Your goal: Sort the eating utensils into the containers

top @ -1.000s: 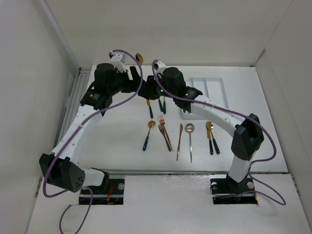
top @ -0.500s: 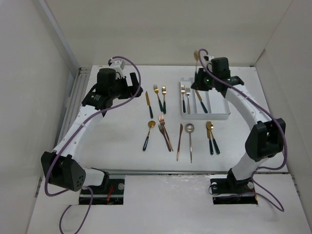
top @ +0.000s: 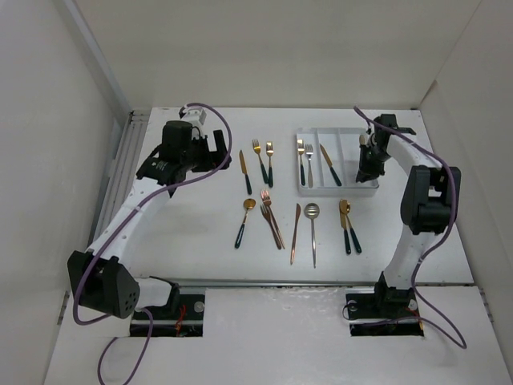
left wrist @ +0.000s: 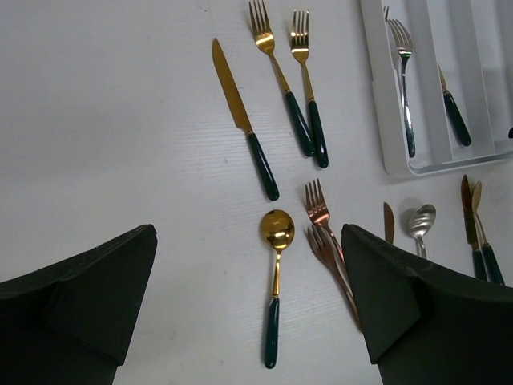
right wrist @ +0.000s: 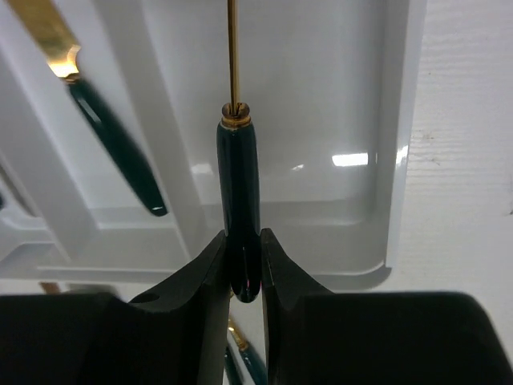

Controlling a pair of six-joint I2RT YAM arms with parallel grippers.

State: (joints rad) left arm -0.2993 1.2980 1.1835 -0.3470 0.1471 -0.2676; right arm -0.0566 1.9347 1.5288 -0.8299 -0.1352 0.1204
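The right gripper (right wrist: pixel 240 269), clamped on a utensil (right wrist: pixel 238 168) over the right slot of the tray (right wrist: pixel 398 160), should next let go; the left gripper (left wrist: pixel 248 265) has its jaws wide apart.

I can read no text, label, brand mark or number in any view. The white tray (top: pixel 321 191), the utensils (left wrist: pixel 276 228) and the table (top: pixel 200 233) all show plain, unmarked surfaces.
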